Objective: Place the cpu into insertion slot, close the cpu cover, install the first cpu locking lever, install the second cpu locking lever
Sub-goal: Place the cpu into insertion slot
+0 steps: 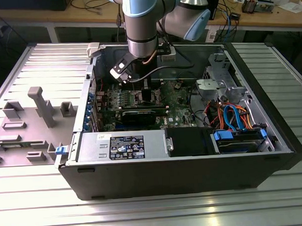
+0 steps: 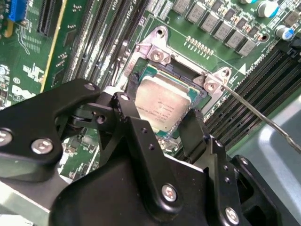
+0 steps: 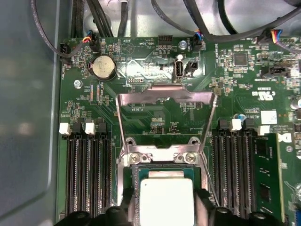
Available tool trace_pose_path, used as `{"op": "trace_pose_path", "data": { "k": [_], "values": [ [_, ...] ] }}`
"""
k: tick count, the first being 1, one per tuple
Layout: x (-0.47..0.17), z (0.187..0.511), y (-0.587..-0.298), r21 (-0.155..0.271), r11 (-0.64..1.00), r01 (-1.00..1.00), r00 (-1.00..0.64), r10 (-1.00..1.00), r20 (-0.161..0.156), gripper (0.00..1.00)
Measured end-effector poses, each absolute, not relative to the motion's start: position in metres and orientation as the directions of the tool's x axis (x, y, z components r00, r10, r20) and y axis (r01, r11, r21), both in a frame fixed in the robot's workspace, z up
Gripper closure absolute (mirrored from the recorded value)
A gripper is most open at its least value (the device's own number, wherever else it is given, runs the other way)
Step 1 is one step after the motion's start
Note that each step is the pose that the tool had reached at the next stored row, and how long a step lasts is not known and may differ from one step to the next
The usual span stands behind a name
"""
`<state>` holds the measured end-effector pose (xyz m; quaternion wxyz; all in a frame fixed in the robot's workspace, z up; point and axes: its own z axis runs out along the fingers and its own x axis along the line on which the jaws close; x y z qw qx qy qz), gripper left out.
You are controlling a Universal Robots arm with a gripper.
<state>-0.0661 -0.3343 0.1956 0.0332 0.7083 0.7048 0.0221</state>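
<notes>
My gripper [image 2: 162, 118]: nearest the lens in the second wrist view. My black fingers [image 2: 129, 117] are spread wide, one on each of two opposite edges of the cpu [image 2: 162, 103], and they are clamped on it.

The cpu: silver top up, lying square over the insertion slot [image 2: 175, 75], with the slot's dark edge and silvery rim showing beyond its far side. In the first wrist view the cpu [image 3: 167, 200] sits between my two fingers just below the slot's screwed bracket.

Seating: I cannot tell whether the chip is fully down in the slot or a touch above it. It lines up with the rim.

The cpu cover [image 3: 164, 96]: swung open, its silvery frame laid back over the green motherboard [image 3: 155, 120], away from the slot. Not closed.

Locking lever [image 2: 263, 117]: a thin wire rod running away from the slot's corner toward the memory slots [image 2: 263, 80], not latched. I cannot pick out the second lever with certainty.

Wider scene: in the exterior view my arm reaches down into the open computer case [image 1: 194, 176].

Progress: I judge the first step is at its very end or just short of it. Closing the cover and both levers are left.
</notes>
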Motion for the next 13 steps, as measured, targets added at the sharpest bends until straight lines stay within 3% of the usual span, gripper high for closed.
{"op": "trace_pose_path", "data": {
  "k": [1,13],
  "values": [
    [-0.0661,0.1957,-0.3344,0.078,-0.004,0.997,0.006,1.000,-0.016,0.38],
    [-0.0662,0.1960,-0.3336,0.078,-0.004,0.997,0.006,1.000,-0.017,0.44]
  ]
}}
